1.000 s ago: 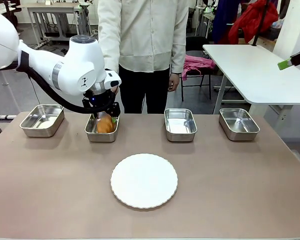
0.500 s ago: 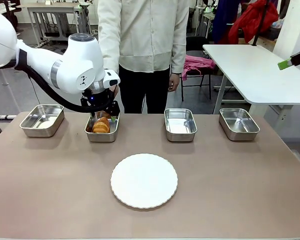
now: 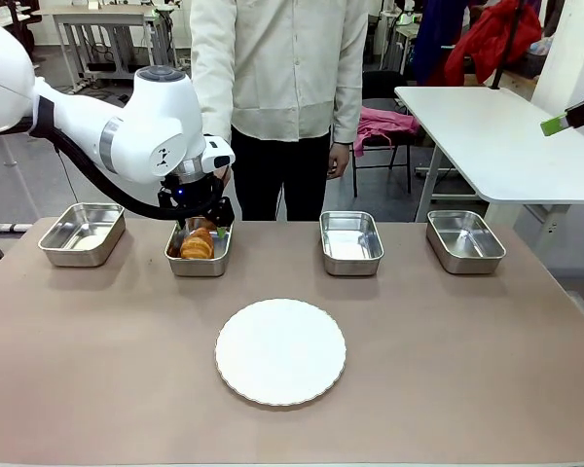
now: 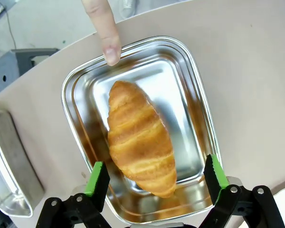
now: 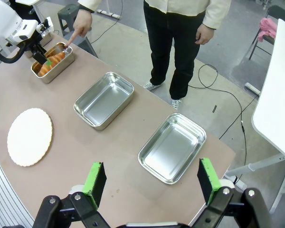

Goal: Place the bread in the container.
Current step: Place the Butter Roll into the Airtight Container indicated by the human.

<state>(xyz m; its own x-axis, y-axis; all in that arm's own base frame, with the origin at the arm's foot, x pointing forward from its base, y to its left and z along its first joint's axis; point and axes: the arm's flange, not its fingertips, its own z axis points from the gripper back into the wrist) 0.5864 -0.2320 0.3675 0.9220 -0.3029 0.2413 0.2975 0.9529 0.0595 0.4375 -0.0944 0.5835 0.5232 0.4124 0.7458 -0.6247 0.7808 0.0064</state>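
Note:
The golden-brown croissant lies loose inside the second steel pan from the left, also seen from above as the pan. My left gripper hovers just over it, open, green pads on either side and not touching the bread. In the front view the left gripper hangs over the croissant. A person's finger points at the pan's far rim. My right gripper is open and high above the table, holding nothing; far off it shows the croissant in its pan.
Three other steel pans stand in the row: far left, centre right and far right. A round white scalloped plate lies in the middle of the brown table. The person stands at the far edge.
The croissant dropped from the left gripper's fingers into the pan, and the gripper opened slightly. Over the last half second nothing moved.

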